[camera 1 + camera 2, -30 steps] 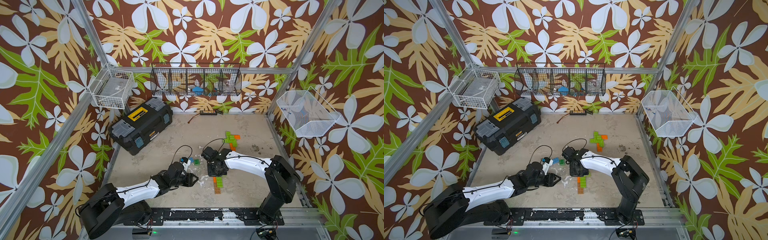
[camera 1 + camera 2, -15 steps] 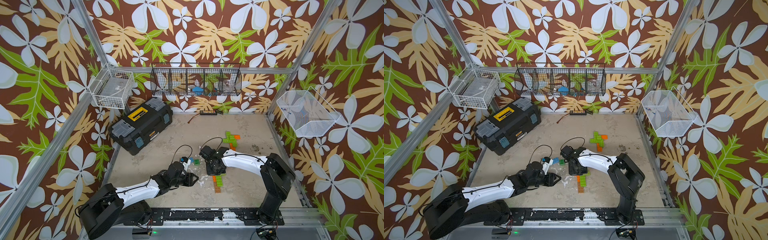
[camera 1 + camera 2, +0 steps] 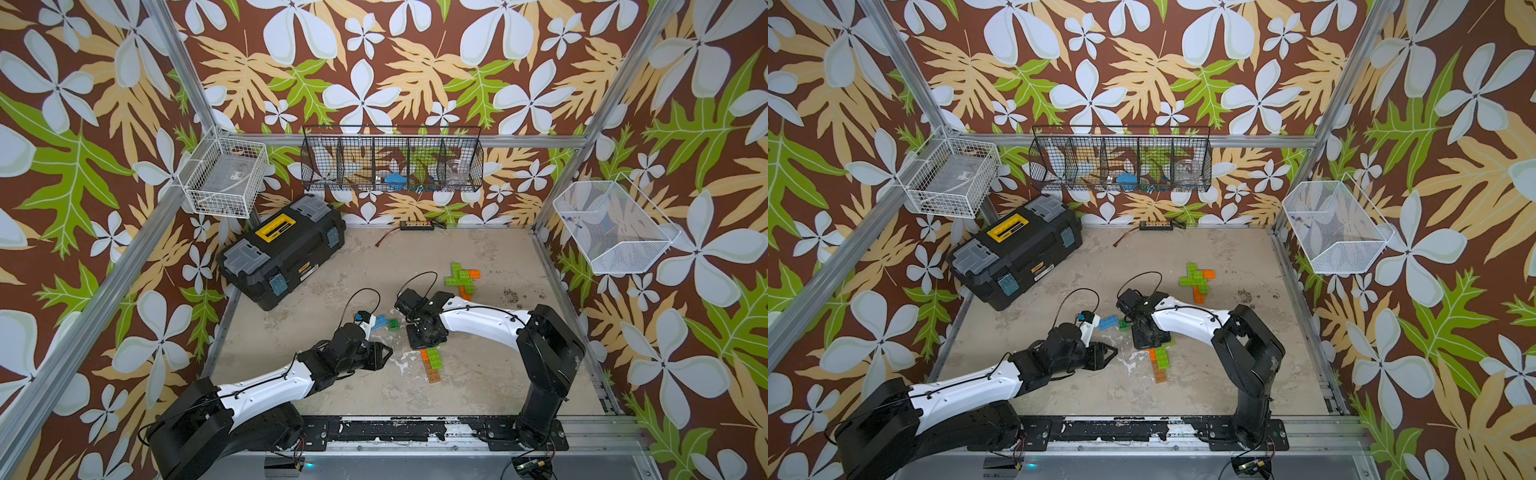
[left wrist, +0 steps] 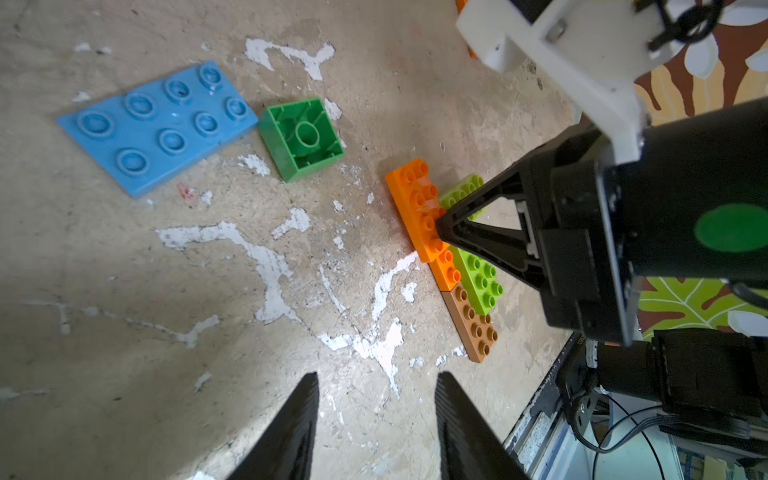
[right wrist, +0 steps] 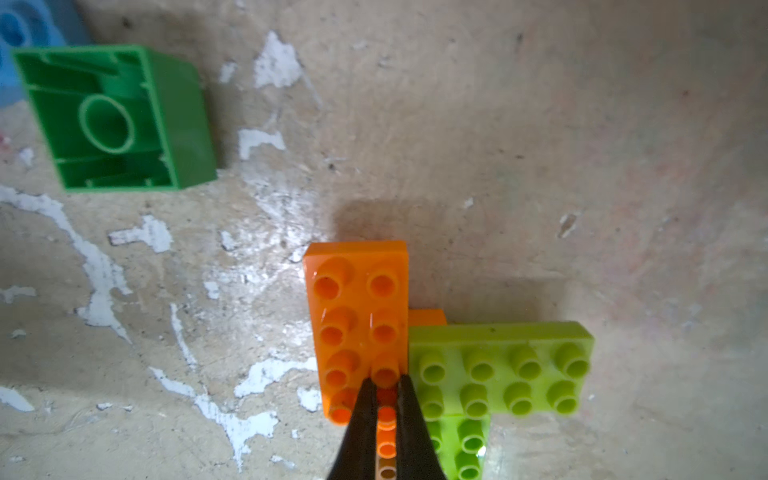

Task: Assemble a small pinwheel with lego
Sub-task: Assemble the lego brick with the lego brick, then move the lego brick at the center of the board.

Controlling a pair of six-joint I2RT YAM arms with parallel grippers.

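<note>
Lego [image 5: 359, 291] under closed right tool [image 5: 384, 383]

1. Right arm [image 3: 478, 320] has swung sideways toward the green square brick [image 3: 394, 324]; its elbow [image 3: 544, 345] is now nearer that brick than a second ago.
2. The wrist [image 3: 411, 299] shifted the same way, by less.
3. The right gripper [image 4: 442, 226] body edged slightly toward the brick. The movement went on through both half-seconds.
</note>
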